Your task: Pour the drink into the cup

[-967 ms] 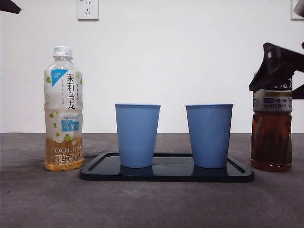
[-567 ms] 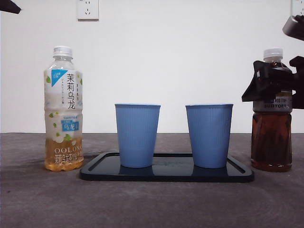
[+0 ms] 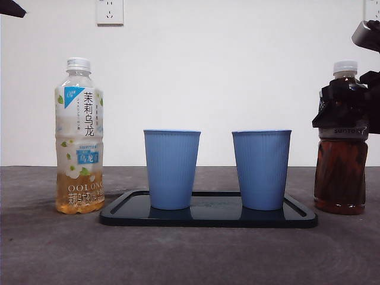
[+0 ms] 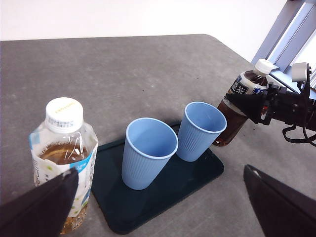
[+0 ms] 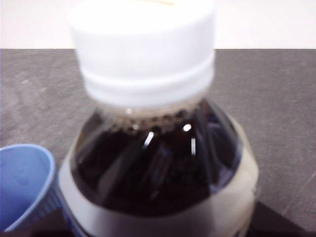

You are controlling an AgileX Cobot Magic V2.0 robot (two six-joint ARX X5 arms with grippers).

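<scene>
Dark tea bottle (image 3: 339,172) is being flanked at its shoulder by the right gripper (image 3: 344,110); the grip is closed on it. Bottle is standing upright, just beside the tray (image 3: 208,218), nearest cup (image 3: 261,169) alongside.

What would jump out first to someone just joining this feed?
Two blue cups, the left cup and the right cup, stand side by side on a black tray mid-table. At the right edge, the right end effector is around the shoulder of the capped dark tea bottle. A pale oolong bottle stands on the left.
</scene>
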